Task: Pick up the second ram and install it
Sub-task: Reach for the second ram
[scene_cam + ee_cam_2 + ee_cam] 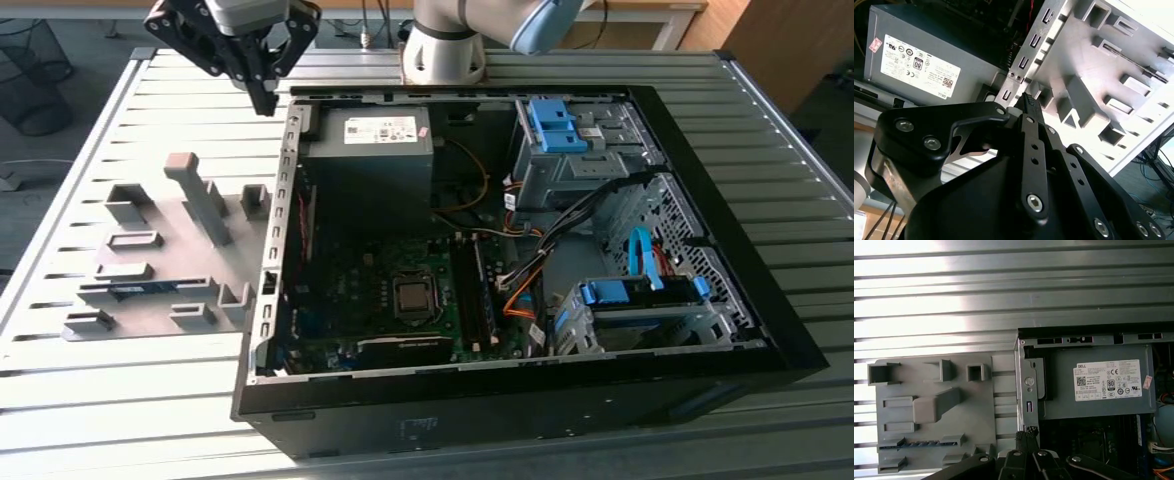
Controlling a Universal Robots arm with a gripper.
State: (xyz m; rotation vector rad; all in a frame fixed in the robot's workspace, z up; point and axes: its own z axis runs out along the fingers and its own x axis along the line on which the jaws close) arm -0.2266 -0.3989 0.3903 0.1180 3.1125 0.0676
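Observation:
The second ram (139,290) is a thin blue stick lying on edge in a slot of the grey holder plate (200,270), on the exterior view's left beside the open computer case (747,330). In the first wrist view the ram (918,444) shows as a blue strip with dark chips low on the plate (999,390). My gripper (263,100) hangs above the case's far left corner, well away from the ram. Its fingers are shut with nothing between them, as the fingertips (1027,100) show in the second wrist view.
The case holds a grey power supply (367,150), the motherboard (400,300) with long dark memory slots (474,290), cables and blue-tabbed drive cages (627,295). Upright grey holder blocks (200,195) rise from the plate. A slatted metal table (80,420) carries everything.

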